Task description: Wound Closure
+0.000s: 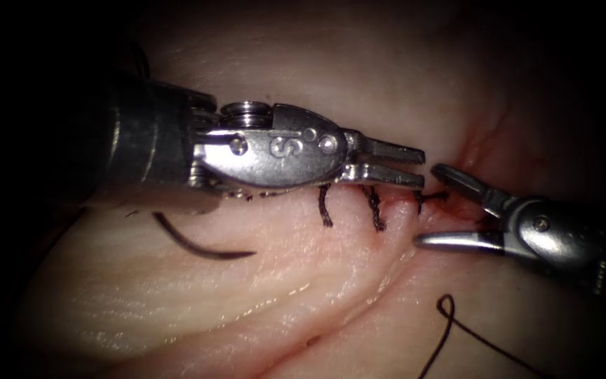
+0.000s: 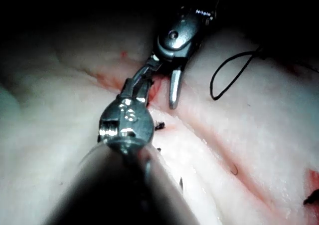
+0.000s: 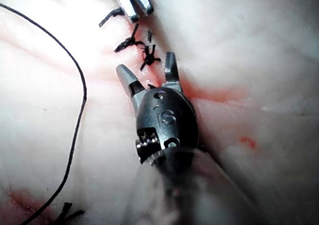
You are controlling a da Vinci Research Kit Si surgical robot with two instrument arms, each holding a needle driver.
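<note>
My left tool [image 1: 421, 163] reaches in over the stitched cut [image 1: 387, 200], its jaws a little open and holding nothing. My right tool [image 1: 433, 207] faces it from the right with jaws spread wide around the rightmost stitch [image 1: 429, 200], also holding nothing. The curved needle [image 1: 194, 248] lies free on the tissue [image 1: 247, 302] at the left, below the left tool's shaft, one end hidden under it. In the right wrist view the right tool [image 3: 147, 68] stands open around a dark knot [image 3: 148, 55]. The left wrist view has the left tool [image 2: 142, 83] meeting the right tool's fingers [image 2: 174, 91].
Two more dark stitches [image 1: 325, 207] [image 1: 375, 210] cross the cut under the left tool. Loose thread [image 1: 447, 309] curls in a loop on the tissue at the lower right. Red fluid [image 1: 475, 147] stains the cut's right end.
</note>
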